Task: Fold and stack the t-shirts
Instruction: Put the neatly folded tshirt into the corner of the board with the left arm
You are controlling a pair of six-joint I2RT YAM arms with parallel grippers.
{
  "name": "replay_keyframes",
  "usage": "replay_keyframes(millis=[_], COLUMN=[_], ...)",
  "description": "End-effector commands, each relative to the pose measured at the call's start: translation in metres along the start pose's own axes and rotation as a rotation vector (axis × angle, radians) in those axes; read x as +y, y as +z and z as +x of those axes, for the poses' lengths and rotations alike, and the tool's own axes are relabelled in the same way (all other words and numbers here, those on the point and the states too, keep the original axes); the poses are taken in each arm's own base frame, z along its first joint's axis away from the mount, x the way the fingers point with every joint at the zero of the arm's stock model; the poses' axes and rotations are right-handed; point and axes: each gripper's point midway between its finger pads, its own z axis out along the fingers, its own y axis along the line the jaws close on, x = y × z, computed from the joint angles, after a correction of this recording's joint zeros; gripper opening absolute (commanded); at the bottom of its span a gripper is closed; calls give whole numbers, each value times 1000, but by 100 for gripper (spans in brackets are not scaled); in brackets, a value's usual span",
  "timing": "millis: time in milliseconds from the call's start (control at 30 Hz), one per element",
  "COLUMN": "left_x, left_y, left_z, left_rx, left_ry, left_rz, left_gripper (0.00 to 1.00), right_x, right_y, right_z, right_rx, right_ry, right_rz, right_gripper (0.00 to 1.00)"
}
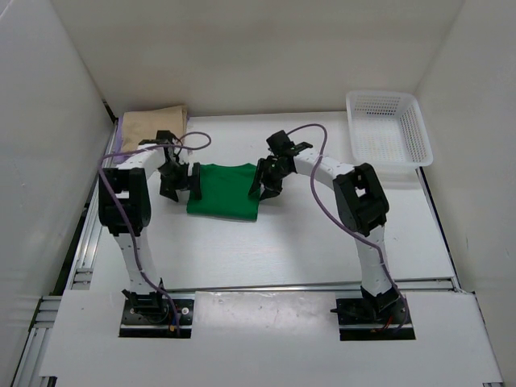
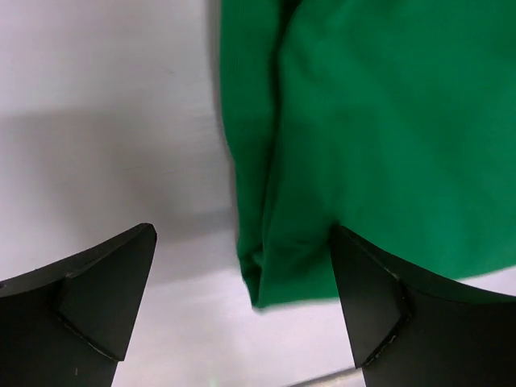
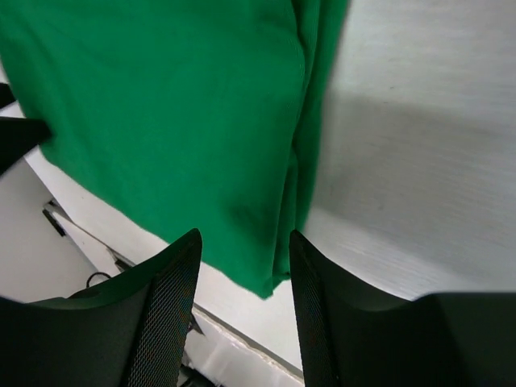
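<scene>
The green t-shirt [image 1: 223, 192] lies folded mid-table, with the tan t-shirt [image 1: 153, 125] well apart at the far left corner. The left gripper [image 1: 183, 190] is spread wide at the shirt's left edge, one finger over the cloth. The right gripper [image 1: 262, 192] has its jaws apart at the right edge, pinching nothing. This looks like adjusting a fold: close the left claw on the left edge and shift it gently, since any rough drag could pull the layered edges askew
</scene>
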Motion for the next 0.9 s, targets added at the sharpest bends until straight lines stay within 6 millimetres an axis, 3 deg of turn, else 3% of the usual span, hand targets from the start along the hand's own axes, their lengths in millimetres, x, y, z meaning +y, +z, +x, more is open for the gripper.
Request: replay_keyframes(millis=[0, 167, 367, 467, 500, 533, 700, 733, 800, 867], left_x=[-16, -18, -35, -36, -34, -28, -23, -20, -8, -11], left_y=[10, 34, 61, 71, 69, 68, 36, 29, 19, 6], left_z=[11, 22, 43, 45, 40, 39, 6, -2, -21, -45], left_rx=[38, 103, 225, 269, 256, 249, 155, 123, 69, 7], left_ry=[-19, -41, -98, -134, -141, -157, -180, -162, -131, -77], left_rz=[128, 176, 316, 362, 370, 368, 420, 398, 310, 254], left_gripper=[100, 99, 69, 35, 17, 10, 10, 10, 10, 10], right_x=[1, -3, -8, -10, -13, -11, -10, -5, -10, -21], right_y=[16, 24, 29, 30, 31, 28, 19, 12, -3, -12], right_z=[9, 9, 13, 15, 17, 16, 15, 14, 2, 1], right_rx=[50, 54, 62, 68, 74, 68, 56, 44, -1, -17], right_ry=[36, 61, 71, 84, 88, 84, 86, 79, 83, 95], right_rz=[-27, -23, -28, -22, -16, -22, -29, -40, -30, -3], right_gripper=[52, 51, 47, 45, 45, 45, 45, 47, 48, 48])
